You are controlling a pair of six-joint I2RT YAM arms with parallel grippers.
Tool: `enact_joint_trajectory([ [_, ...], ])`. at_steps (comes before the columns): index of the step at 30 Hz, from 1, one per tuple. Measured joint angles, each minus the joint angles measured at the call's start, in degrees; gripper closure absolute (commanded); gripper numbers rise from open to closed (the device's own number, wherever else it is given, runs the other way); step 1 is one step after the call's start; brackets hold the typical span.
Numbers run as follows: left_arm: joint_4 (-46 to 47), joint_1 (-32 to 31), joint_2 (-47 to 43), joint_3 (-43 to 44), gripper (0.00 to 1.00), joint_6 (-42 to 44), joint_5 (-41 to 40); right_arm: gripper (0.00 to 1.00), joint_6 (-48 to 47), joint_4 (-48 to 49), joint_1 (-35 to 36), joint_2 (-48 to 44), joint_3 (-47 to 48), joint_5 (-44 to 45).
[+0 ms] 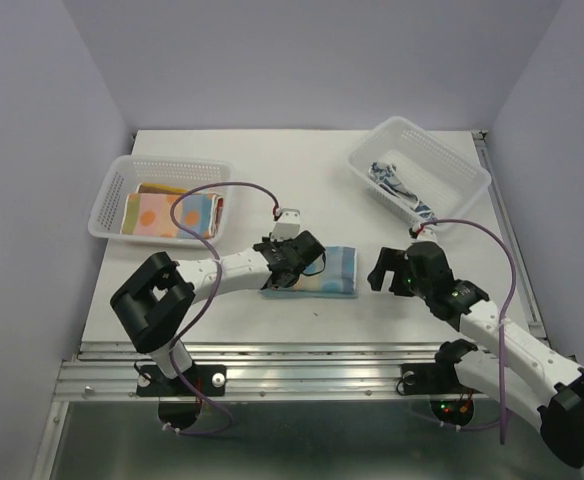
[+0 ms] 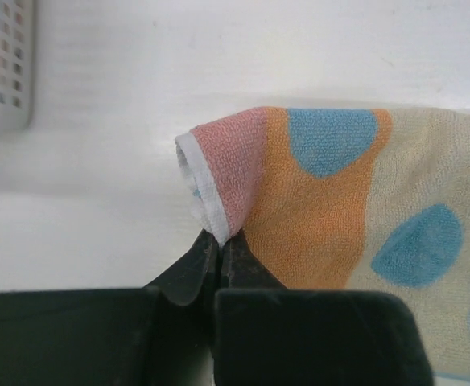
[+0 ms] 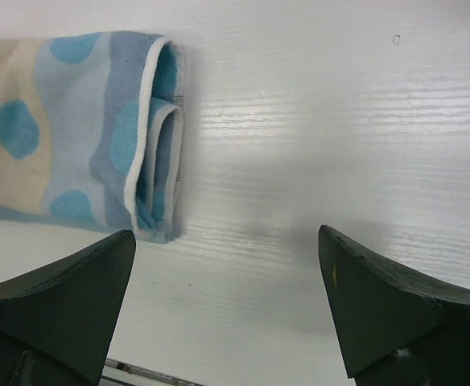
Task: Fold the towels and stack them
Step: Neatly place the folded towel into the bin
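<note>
A white worktop (image 1: 302, 180) carries the left basket (image 1: 107, 205) at its far-left corner, holding a stack of folded towels (image 1: 167, 212), and the right basket (image 1: 442, 160) at its far-right corner, holding a crumpled blue-and-white towel (image 1: 397, 183). Near the worktop's centre, toward its near edge, lies a folded dotted towel (image 1: 334, 270). The left claw (image 2: 220, 241) is pinched tight on that towel's white-hemmed pink corner. The right claw (image 3: 227, 241) hangs wide open, gripping nothing, over bare worktop beside the towel's folded end.
</note>
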Motion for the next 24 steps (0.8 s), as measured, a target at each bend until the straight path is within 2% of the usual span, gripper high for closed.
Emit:
enact_joint_trajectory([
  [7, 2.16, 3.04, -3.28, 3.34, 1.00, 21.77, -8.13, 0.00, -0.02, 0.07, 0.00, -0.11, -0.22, -0.55],
  [12, 5.07, 13.57, -7.08, 5.31, 1.00, 35.71, -7.72, 0.00, -0.02, 0.11, 0.00, -0.20, -0.31, -1.03],
  [15, 7.28, 20.76, -9.38, 6.88, 1.00, 44.72, -5.16, 0.00, -0.02, 0.17, 0.00, -0.44, -0.42, -1.09],
  [20, 6.84, 27.58, -10.19, 10.64, 1.00, 58.49, 0.76, 0.00, -0.02, 0.20, 0.00, -0.83, -0.90, -1.40],
  [24, 3.96, 34.49, -10.12, 14.97, 1.00, 65.33, 5.84, 0.00, -0.02, 0.22, 0.00, -0.90, -0.94, -1.57],
])
